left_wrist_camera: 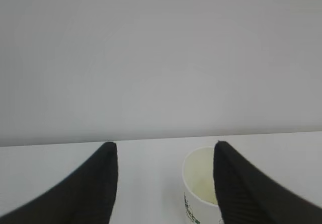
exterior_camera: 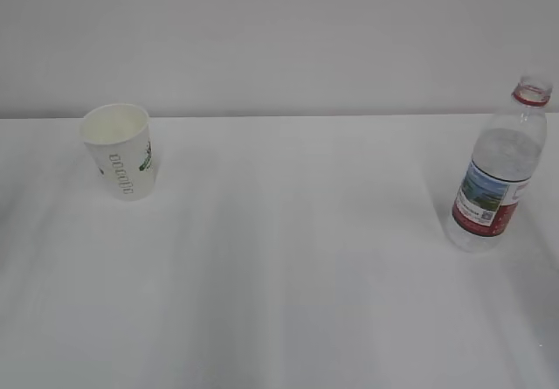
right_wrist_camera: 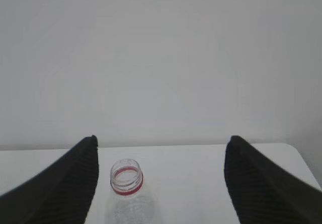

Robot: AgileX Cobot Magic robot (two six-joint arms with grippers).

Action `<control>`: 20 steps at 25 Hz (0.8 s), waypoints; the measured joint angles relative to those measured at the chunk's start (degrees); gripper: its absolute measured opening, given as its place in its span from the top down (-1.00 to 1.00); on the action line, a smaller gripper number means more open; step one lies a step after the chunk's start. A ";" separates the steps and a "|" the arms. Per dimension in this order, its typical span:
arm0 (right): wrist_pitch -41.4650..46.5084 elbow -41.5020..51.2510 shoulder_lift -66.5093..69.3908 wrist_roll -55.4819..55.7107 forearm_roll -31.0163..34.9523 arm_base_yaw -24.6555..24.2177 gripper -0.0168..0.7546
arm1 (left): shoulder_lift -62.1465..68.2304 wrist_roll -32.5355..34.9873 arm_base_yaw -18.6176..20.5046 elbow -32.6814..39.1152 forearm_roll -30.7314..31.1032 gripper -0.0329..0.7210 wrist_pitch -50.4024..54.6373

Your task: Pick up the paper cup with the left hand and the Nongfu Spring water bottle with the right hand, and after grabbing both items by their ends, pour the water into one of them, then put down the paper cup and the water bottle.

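The paper cup (exterior_camera: 120,150) stands upright at the left of the white table, white with green lettering, and looks empty inside. At the far right stands the uncapped Nongfu Spring water bottle (exterior_camera: 496,175) with its red neck ring and red-and-white label. Neither arm shows in the exterior view. In the left wrist view my left gripper (left_wrist_camera: 163,148) is open, and the cup (left_wrist_camera: 201,186) stands ahead, partly behind the right finger (left_wrist_camera: 251,189). My right gripper (right_wrist_camera: 161,143) is open wide, with the bottle's mouth (right_wrist_camera: 127,177) just inside its left finger (right_wrist_camera: 65,189), apart from it.
The white table (exterior_camera: 297,258) runs back to a plain pale wall. Its right corner shows in the right wrist view, beyond the right finger. No other objects lie between cup and bottle.
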 joint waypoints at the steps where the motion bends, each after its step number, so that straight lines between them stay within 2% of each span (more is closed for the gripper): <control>1: -0.93 0.00 0.65 0.00 0.00 0.00 -0.57 | 0.77 0.00 0.00 0.00 0.00 -0.26 -0.78; 6: -2.73 0.00 4.69 0.00 0.00 0.00 -0.57 | 5.01 0.00 0.00 0.24 0.00 -0.26 -2.91; 12: -7.25 0.00 8.46 0.00 -0.17 0.00 -0.57 | 8.54 0.00 -2.48 7.42 0.00 -0.26 -18.22; 20: -10.32 0.00 10.75 0.00 -1.25 0.00 -0.56 | 10.80 0.00 -4.98 12.22 0.00 -0.26 -25.25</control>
